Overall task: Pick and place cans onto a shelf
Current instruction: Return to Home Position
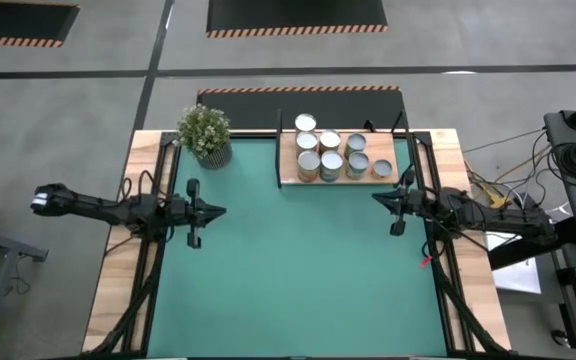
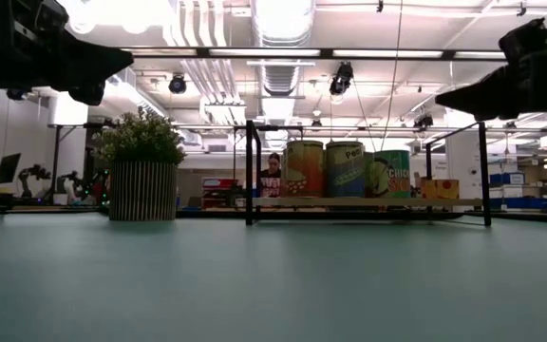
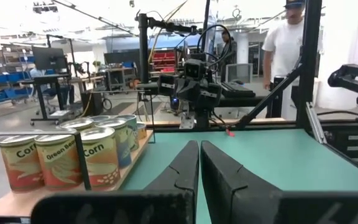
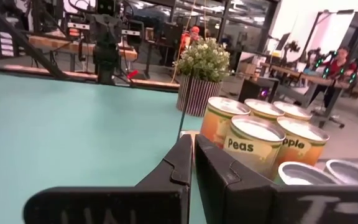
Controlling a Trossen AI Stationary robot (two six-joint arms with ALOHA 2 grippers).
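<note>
Several cans [image 1: 330, 155] stand upright on the light-wood shelf [image 1: 290, 172] at the far middle of the green mat; they also show in the low view [image 2: 348, 169], the left wrist view [image 3: 79, 155] and the right wrist view [image 4: 260, 134]. My left gripper [image 1: 220, 211] is shut and empty over the mat's left side, above the surface. My right gripper [image 1: 376, 198] is shut and empty over the mat's right side, just near of the shelf's right end.
A potted green plant [image 1: 205, 134] stands at the far left corner of the mat [image 1: 298, 270]. Black frame posts [image 2: 251, 171] rise at the shelf's corners. A person [image 3: 288, 46] stands beyond the table's right side. Cables lie off the right edge [image 1: 508, 195].
</note>
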